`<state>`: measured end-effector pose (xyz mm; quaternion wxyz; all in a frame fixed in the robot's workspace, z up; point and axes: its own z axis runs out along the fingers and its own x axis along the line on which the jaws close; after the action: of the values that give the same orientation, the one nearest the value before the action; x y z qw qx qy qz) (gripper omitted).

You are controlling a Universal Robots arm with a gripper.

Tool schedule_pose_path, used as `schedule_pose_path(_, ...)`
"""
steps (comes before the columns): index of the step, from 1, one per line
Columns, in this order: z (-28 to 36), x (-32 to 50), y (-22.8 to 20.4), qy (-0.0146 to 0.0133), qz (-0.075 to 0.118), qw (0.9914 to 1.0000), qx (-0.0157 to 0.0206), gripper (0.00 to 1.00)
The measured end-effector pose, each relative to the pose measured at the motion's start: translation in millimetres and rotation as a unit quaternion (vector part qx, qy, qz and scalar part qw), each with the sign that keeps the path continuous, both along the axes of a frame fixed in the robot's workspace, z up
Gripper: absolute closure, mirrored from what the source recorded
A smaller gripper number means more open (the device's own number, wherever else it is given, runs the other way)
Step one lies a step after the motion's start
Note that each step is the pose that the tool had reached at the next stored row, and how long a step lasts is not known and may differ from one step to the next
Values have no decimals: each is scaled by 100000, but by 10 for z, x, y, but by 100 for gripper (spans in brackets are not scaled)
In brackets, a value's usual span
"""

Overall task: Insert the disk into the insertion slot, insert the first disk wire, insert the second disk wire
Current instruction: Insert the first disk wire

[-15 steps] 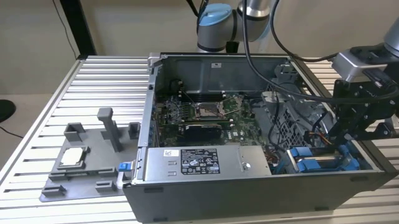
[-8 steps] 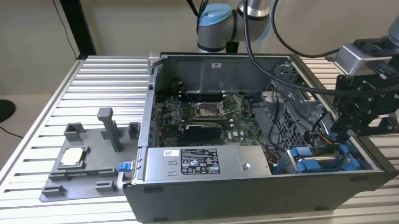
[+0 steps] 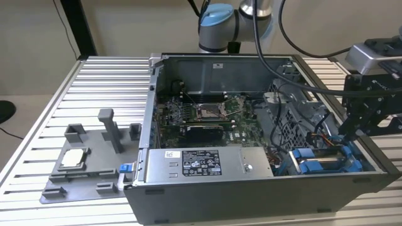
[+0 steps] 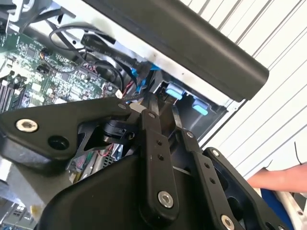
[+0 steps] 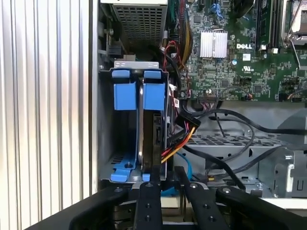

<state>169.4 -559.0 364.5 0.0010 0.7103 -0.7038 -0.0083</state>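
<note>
The disk stands seated in the insertion slot of the drive cage, just beside a second blue carrier, with a bundle of orange, yellow and black wires reaching its rear edge. The gripper hangs over that edge, its fingers drawn narrow, the tips nearly together. The open computer case lies on the ribbed tabletop.

Slatted table — case, grey fixture
</note>
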Motion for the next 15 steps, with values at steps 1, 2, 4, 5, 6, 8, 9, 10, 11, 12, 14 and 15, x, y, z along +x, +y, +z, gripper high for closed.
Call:
schedule_pose_path(1,0,24,4,0,12,100000,1,0)
schedule_pose_path(2,0,45,7,0,18,100000,-1,0)
schedule_pose_path(4,0,95,12,1,43,100000,-1,0)
schedule_pose_path(5,0,116,14,1,53,100000,-3,0)
schedule_pose_path(6,0,134,17,0,61,100000,2,0)
schedule_pose_path(8,0,154,43,0,67,100000,5,0)
schedule_pose_path(9,0,154,68,1,66,100000,0,0)
schedule_pose_path(10,0,154,96,-1,63,100000,-5,0)
schedule_pose_path(11,0,154,122,1,62,100000,4,0)
schedule_pose_path(12,-1,154,148,1,65,100000,9,0)
schedule_pose_path(14,-4,156,170,0,58,100000,-9,0)
schedule_pose_path(15,-9,160,174,-1,-12,100000,-28,0)
